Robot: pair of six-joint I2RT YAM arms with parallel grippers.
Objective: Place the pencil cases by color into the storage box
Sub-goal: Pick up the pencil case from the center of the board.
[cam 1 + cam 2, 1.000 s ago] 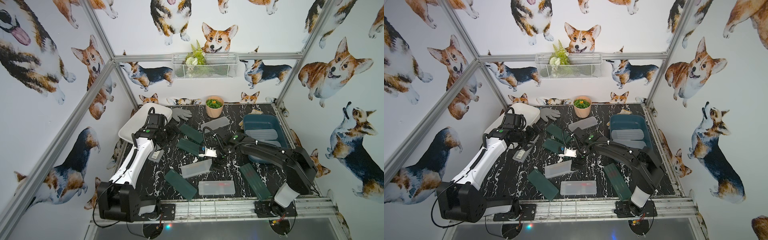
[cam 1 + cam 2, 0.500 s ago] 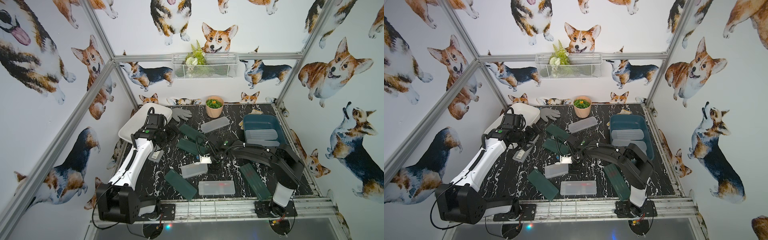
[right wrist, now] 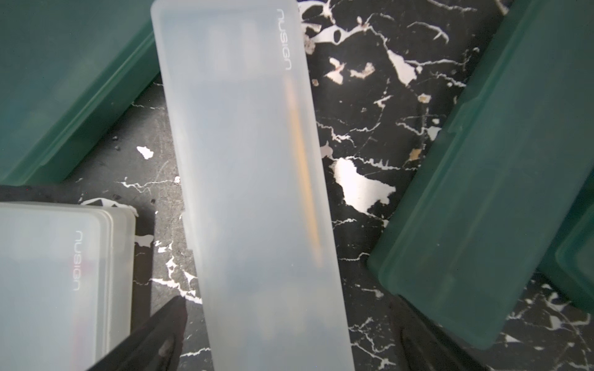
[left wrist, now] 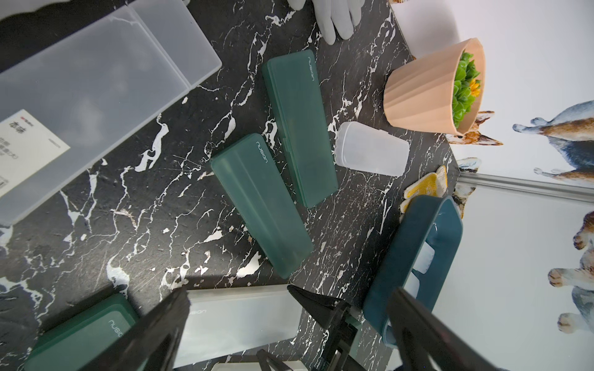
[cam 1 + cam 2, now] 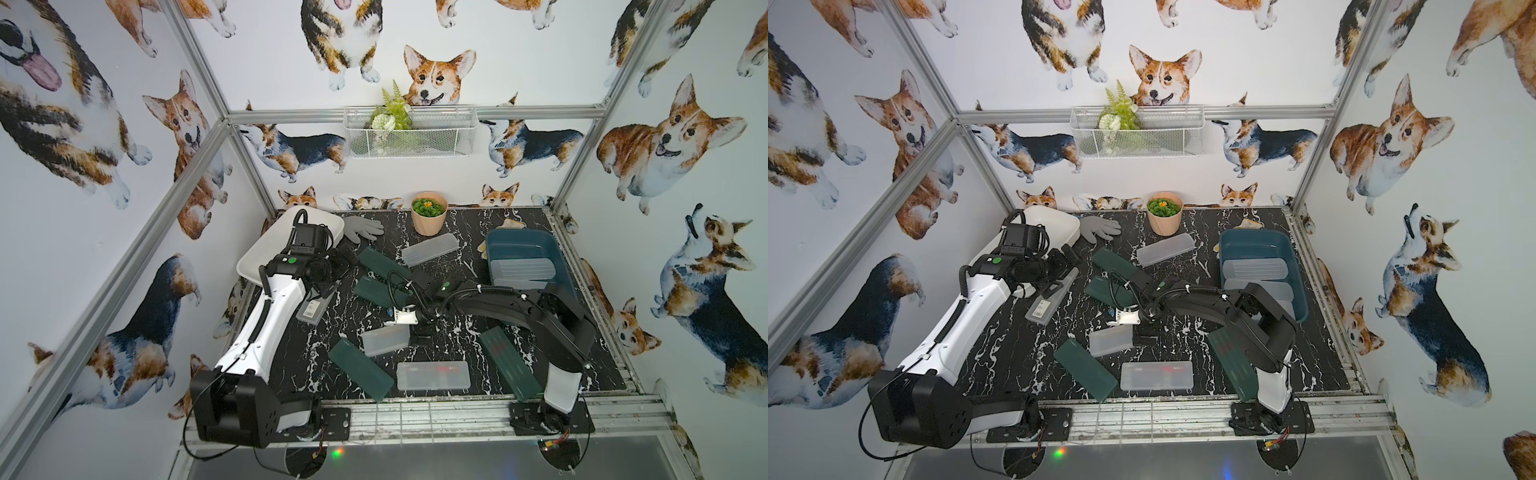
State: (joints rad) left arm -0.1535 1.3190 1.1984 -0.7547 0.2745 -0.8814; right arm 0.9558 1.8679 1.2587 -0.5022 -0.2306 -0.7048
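Observation:
My right gripper [image 3: 283, 337] is open, low over the middle of the table, its fingers on either side of a frosted pencil case [image 3: 250, 180] [image 5: 384, 338] without touching it. Green pencil cases [image 5: 382, 266] [image 5: 359, 370] [image 5: 509, 361] and more frosted ones [image 5: 430, 249] [image 5: 432, 374] lie scattered on the table. The teal storage box [image 5: 561, 257] at the back right holds frosted cases [image 5: 521, 270]. The white storage box [image 5: 257, 262] sits back left, partly behind my left arm. My left gripper [image 5: 347, 257] [image 4: 286, 324] hangs open and empty above a labelled frosted case [image 5: 316, 307].
A tan plant pot [image 5: 429, 212] and a grey glove [image 5: 363, 227] sit at the back edge. A yellow cloth [image 4: 427, 184] lies beside the teal box. A wire basket [image 5: 409, 133] hangs on the back wall. Metal frame rails border the black marble table [image 5: 457, 345].
The right arm shifted slightly over the middle of the table and now straddles the frosted case. The left arm has not moved.

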